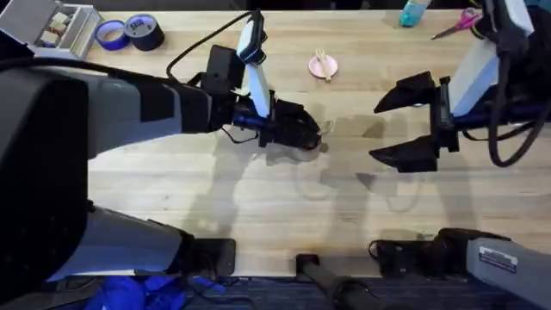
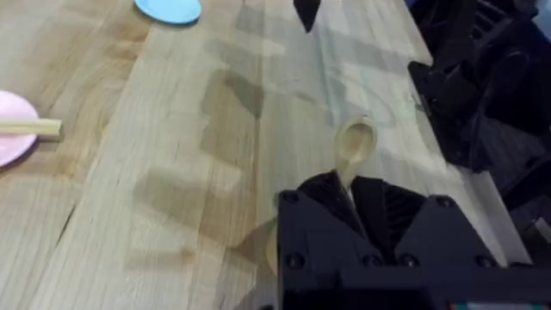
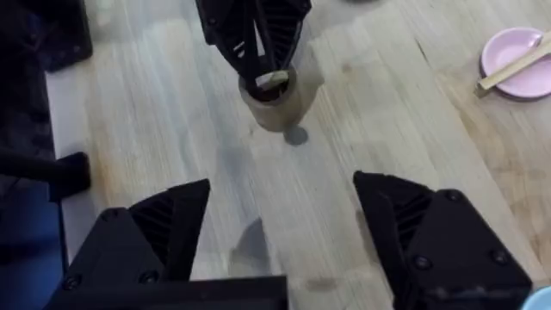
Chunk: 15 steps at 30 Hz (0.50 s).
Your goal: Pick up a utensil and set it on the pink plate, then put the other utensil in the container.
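Fork (image 1: 324, 63) on the pink plate (image 1: 323, 65) — container (image 3: 274, 101) nearer, under the left claw (image 3: 258, 69).

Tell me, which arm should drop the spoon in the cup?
The left. Its gripper already holds the wooden spoon right over the brown cup. The right gripper hangs open and empty, farther off.

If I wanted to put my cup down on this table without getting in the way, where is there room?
The wide bare wood nearest the arm bases, in front of both grippers, is free. So is the stretch between the tape rolls and the pink plate. The middle is crowded: the left gripper holds a spoon over the container, with the open right gripper close by.
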Tool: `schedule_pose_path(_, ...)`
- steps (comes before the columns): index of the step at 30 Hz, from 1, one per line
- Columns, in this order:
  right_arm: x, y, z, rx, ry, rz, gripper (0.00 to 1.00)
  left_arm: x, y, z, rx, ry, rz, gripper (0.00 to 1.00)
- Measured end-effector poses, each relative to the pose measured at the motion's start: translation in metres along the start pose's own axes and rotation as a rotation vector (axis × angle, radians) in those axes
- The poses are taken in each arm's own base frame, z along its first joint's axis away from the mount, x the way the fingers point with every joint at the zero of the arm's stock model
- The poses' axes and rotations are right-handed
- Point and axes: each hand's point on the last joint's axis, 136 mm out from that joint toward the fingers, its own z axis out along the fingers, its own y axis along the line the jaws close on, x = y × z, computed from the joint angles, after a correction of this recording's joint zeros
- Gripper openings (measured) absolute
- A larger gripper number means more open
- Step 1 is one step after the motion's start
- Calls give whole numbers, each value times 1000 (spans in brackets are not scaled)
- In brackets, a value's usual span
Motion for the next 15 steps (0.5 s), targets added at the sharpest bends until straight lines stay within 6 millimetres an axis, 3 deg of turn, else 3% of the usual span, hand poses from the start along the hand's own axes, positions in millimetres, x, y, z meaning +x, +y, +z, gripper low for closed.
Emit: schedule_pose_path(15, 0, 0, 0, 0, 0, -3, 996, 8, 6, -1, -42, 36, -20, 42)
